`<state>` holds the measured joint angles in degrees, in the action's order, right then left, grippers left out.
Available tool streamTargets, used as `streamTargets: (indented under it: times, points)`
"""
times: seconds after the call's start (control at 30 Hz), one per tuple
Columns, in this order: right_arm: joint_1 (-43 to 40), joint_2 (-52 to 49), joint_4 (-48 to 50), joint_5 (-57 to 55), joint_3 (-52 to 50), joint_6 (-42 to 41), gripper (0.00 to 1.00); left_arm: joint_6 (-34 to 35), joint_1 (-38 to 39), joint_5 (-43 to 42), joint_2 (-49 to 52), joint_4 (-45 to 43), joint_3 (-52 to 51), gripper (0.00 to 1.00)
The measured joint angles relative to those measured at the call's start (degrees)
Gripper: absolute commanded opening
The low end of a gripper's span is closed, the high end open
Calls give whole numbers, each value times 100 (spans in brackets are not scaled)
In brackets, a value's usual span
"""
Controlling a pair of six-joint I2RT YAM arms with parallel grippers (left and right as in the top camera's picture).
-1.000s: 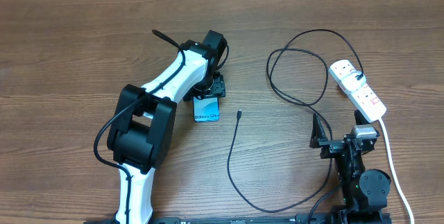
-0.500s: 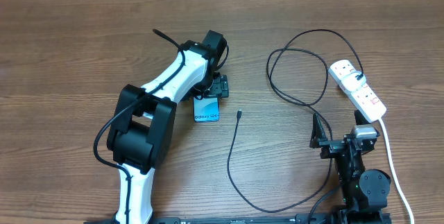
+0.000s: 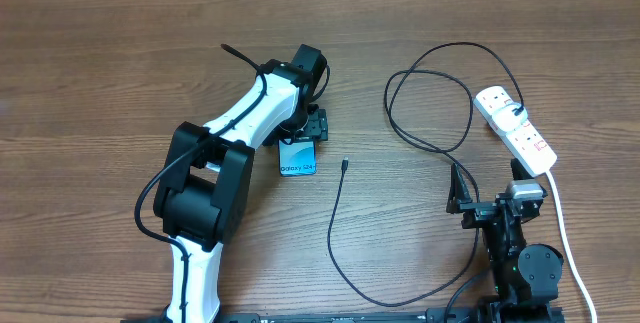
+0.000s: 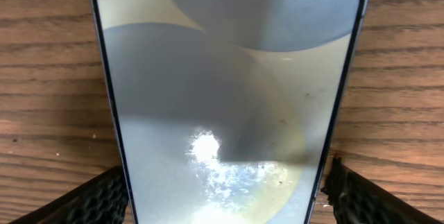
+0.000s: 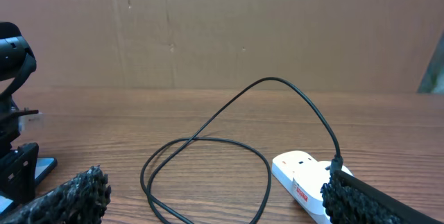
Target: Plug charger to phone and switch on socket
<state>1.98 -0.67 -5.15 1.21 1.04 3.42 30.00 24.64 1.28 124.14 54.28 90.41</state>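
No movement is recorded against the earlier overhead frames: both arms, the phone and the cable lie as they did. The left arm reaches from the near edge of the table toward its middle, with the left gripper lowered over the far end of the phone. The phone lies flat, screen up, a little left of centre, its lettered short edge toward the near edge. In the left wrist view the fingers flank the phone along both long edges. The jaws stand apart at the phone's width; whether the pads press on it cannot be told. In my judgement this placement serves to steady the phone for insertion. The charger has its plug tip just right of the phone, not touching it. Its cable runs toward the near edge, then back up in a loop to the socket. The right gripper is parked near the near right corner, jaws wide apart and empty, as the right wrist view confirms. The socket lies along the right edge with the cable already seated in one outlet. The plug remains unconnected and the switch state is unreadable.
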Motion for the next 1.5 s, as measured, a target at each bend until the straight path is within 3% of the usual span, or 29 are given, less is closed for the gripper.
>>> streamTargets:
  times: [0.07,1.5]
  points:
    - [0,0,-2,2,0,2,100,-9,0,20,-2,13,-4,100]
    - [-2,0,0,0,2,2,100,-321,-74,-46,-103,-138,-205,100]
